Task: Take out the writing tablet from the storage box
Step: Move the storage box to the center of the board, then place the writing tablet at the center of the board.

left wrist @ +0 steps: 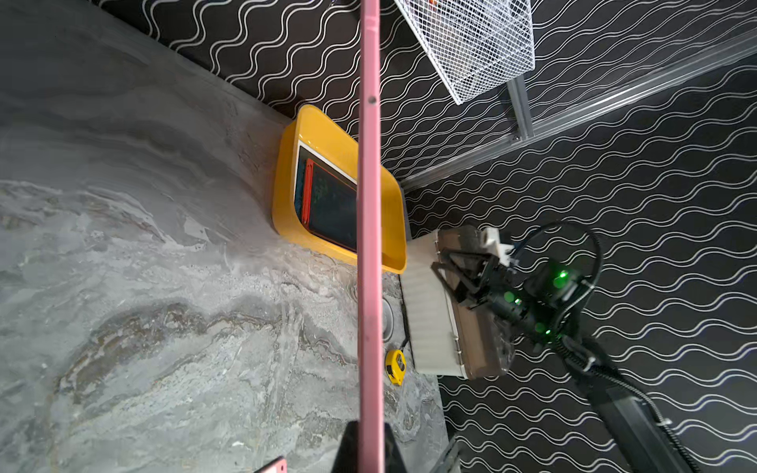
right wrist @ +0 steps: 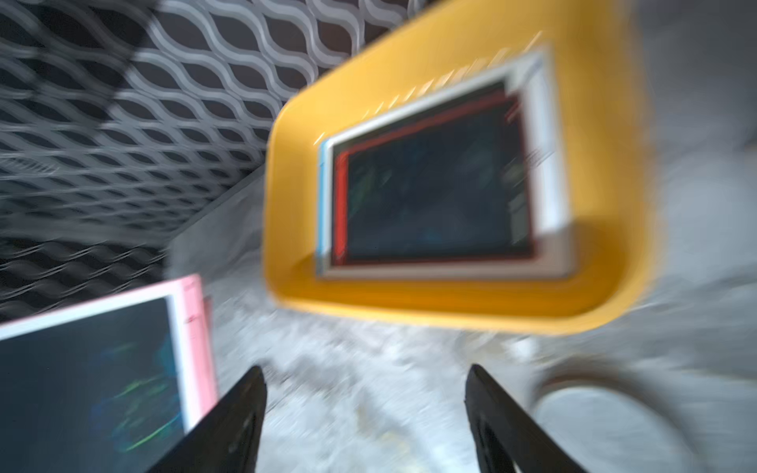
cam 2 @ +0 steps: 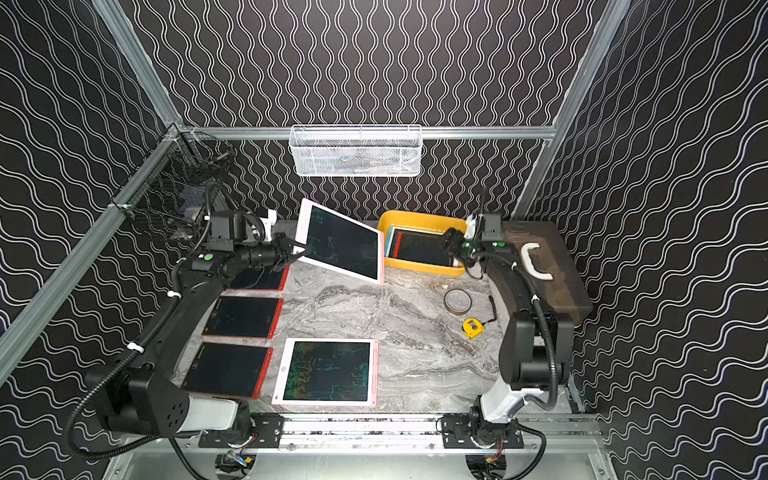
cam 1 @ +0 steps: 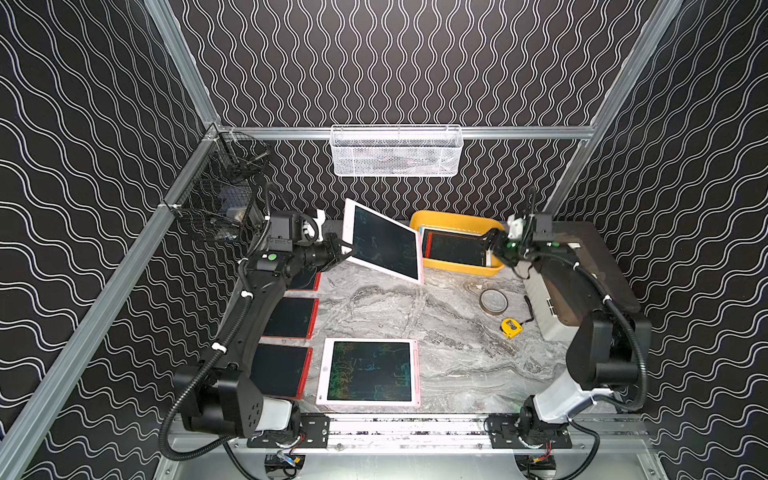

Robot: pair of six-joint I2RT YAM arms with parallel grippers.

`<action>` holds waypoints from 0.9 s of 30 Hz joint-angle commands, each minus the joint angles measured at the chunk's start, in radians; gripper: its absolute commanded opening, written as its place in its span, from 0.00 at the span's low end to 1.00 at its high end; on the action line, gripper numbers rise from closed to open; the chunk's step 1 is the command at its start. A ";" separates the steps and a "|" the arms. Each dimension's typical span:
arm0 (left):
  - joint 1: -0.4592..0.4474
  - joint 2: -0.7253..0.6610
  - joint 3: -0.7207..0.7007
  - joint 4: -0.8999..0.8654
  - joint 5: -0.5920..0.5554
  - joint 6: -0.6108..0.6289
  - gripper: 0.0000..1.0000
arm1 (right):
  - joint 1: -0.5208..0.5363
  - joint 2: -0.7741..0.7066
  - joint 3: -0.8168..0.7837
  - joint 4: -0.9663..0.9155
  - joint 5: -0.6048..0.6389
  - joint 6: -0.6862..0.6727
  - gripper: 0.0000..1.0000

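Writing tablet (cam 1: 384, 243), pink-framed with a dark screen, is held tilted at about 12 o'clock on the grey marbled table (cam 1: 415, 316), with its screen facing up toward the top views. It is outside the storage box (cam 1: 453, 219) and just beside that box's left end. Whether its lowest corner touches the table cannot be told.

The left gripper (cam 1: 345, 251) reaches in from 10 o'clock, its jaws pinching the tablet's left edge. In the left wrist view, the pink edge runs straight out from between the two dark fingers (left wrist: 348, 446).

The storage box is a shallow yellow tray at about 1 o'clock, against the back wall. A red-framed tablet (cam 1: 455, 249) lies flat inside it on top of a larger white-framed one.

The right gripper (cam 1: 487, 246) hovers over the right end of the box. Its jaws are spread wide with nothing between them. The right wrist view is blurred but shows both fingers (right wrist: 241, 409) well apart.

Elsewhere on the table:
- A second pink tablet (cam 1: 370, 371) lies flat at 6 o'clock.
- Three red-edged tablets (cam 1: 291, 318) lie in a row from 7 to 10 o'clock, partly under the left arm.
- A tape roll (cam 1: 482, 302) lies at 3 o'clock.
- A yellow tape measure (cam 1: 511, 327) lies at 4 o'clock.
- A grey case (cam 1: 546, 320) sits at the right edge.

A white mesh basket (cam 1: 395, 153) hangs on the back wall at 12 o'clock.
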 commanded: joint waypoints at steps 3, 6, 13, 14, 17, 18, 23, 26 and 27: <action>-0.003 -0.063 -0.058 0.091 0.091 -0.071 0.00 | 0.105 -0.106 -0.201 0.321 -0.305 0.169 0.79; -0.022 -0.091 -0.055 0.002 0.101 -0.018 0.00 | 0.156 -0.138 -0.264 0.384 -0.340 0.207 0.78; -0.051 -0.161 -0.112 0.047 0.144 -0.087 0.00 | 0.200 -0.175 -0.362 0.441 -0.351 0.264 0.76; -0.051 -0.164 -0.113 0.048 0.148 -0.089 0.00 | 0.201 -0.188 -0.380 0.466 -0.352 0.279 0.75; -0.053 -0.167 -0.135 0.103 0.176 -0.132 0.00 | 0.201 -0.212 -0.394 0.506 -0.387 0.303 0.74; -0.054 -0.166 -0.145 0.134 0.187 -0.152 0.00 | 0.201 -0.213 -0.394 0.517 -0.400 0.310 0.71; -0.065 -0.159 -0.143 0.151 0.202 -0.152 0.00 | 0.199 -0.223 -0.408 0.631 -0.442 0.380 0.51; -0.065 -0.147 -0.145 0.182 0.215 -0.168 0.00 | 0.194 -0.223 -0.409 0.692 -0.462 0.418 0.40; -0.065 -0.141 -0.150 0.208 0.221 -0.183 0.00 | 0.189 -0.221 -0.410 0.710 -0.472 0.432 0.37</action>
